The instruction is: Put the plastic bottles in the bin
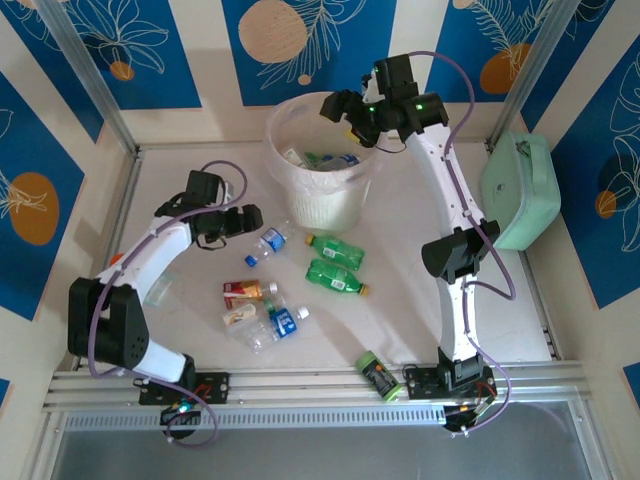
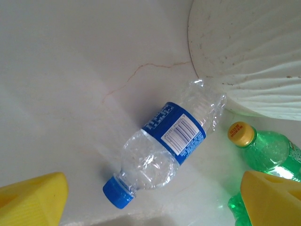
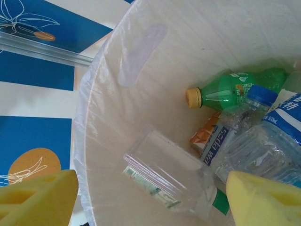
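Note:
My left gripper [image 1: 243, 222] is open well above the table, its yellow fingers [image 2: 33, 197] still high over a clear blue-labelled plastic bottle [image 2: 164, 150] that lies on its side, blue cap toward me. My right gripper [image 1: 350, 110] hangs open over the bin [image 1: 300, 190], nothing between its pads [image 3: 263, 200]. Below it in the bin lie a clear green-capped bottle [image 3: 174, 179], a green bottle [image 3: 230, 92] and blue-labelled ones [image 3: 268, 141]. On the table lie two green bottles [image 1: 335, 250] [image 1: 335, 277], a red-labelled one [image 1: 248, 291], a cream one [image 1: 240, 316] and another clear blue one [image 1: 280, 322].
A mint-green case [image 1: 522, 190] sits at the right edge of the table. A dark cylinder with a green cap [image 1: 378, 376] lies near the front rail. The bin's wall [image 2: 249, 56] stands close beyond the left gripper. A clear item [image 1: 160, 290] rests beside the left arm.

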You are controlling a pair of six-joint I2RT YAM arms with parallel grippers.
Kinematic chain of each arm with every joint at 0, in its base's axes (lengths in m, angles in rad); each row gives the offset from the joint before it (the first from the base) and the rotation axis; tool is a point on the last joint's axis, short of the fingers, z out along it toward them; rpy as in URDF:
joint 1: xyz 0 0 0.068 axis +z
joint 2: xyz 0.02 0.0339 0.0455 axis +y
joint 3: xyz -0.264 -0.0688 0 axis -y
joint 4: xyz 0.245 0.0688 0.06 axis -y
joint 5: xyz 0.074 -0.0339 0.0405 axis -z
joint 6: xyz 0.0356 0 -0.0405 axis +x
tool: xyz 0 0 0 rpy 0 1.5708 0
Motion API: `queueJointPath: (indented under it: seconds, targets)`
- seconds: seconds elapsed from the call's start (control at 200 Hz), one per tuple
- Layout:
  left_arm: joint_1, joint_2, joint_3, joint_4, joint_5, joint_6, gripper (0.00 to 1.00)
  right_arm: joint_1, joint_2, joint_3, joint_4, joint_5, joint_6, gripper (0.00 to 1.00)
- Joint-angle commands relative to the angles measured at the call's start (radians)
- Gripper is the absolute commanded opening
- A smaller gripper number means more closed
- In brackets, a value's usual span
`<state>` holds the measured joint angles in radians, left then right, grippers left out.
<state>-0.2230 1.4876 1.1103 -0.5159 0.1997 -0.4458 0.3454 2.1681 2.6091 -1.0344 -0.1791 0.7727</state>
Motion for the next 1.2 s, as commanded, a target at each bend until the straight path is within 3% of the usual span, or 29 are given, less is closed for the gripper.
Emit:
queueJointPath:
  seconds: [0.0, 0.2, 0.37, 0.59, 0.865, 0.955, 1.09, 1.195]
  targets:
    - [-0.001, 0.037, 0.037, 0.011, 0.031, 0.044, 0.94, -0.006, -0.093, 0.017, -0.03, 0.014, -0.044, 0.82]
    - [-0.037, 0.09, 0.021, 0.032, 0.018, 0.08, 0.94, 0.032, -0.301, -0.193, -0.033, 0.097, -0.119, 0.8]
    - [-0.088, 0.144, 0.019, 0.058, 0.009, 0.107, 0.94, 0.107, -0.592, -0.593, 0.081, 0.19, -0.154, 0.8]
    - [-0.117, 0.249, 0.078, 0.059, -0.037, 0.197, 0.93, 0.272, -0.906, -1.028, 0.129, 0.454, -0.125, 0.84]
    - [-0.137, 0.348, 0.106, 0.078, -0.051, 0.245, 0.92, 0.265, -1.134, -1.315, 0.197, 0.523, -0.054, 0.86]
    - [-0.139, 0.374, 0.121, 0.076, -0.067, 0.248, 0.9, 0.209, -1.163, -1.344, 0.209, 0.5, -0.018, 0.87]
    - [-0.141, 0.39, 0.119, 0.091, -0.072, 0.244, 0.88, 0.073, -1.155, -1.363, 0.246, 0.319, 0.024, 0.88]
    - [-0.142, 0.398, 0.114, 0.093, -0.075, 0.237, 0.84, 0.034, -1.136, -1.359, 0.233, 0.245, 0.03, 0.87]
